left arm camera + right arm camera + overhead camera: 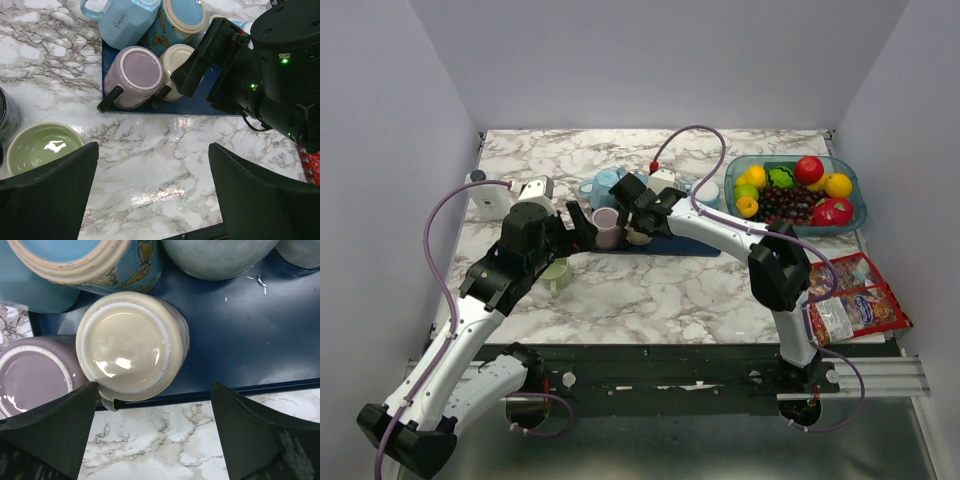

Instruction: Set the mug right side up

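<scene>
Near bench: our left end effector (154, 150) spread wide, holding nothing, green cup (42, 145) at its left. Next out: our right end effector (155, 385) wide too, empty, hovering over cream mug (130, 347). Mug upside down at near edge of blue tray (250, 340), just right of purple mug (132, 75), touching it. We reckon glazed ceramic: stiff, heavyish, slick, chippable. Grab across body; neighbours crowd it. Farthest: light blue mug (127, 20).

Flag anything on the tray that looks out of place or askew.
Several mugs on the blue tray stand bottom up, among them the lilac mug and the cream mug beside it, bases facing up. A few white flecks also lie on the tray's bare surface.
</scene>
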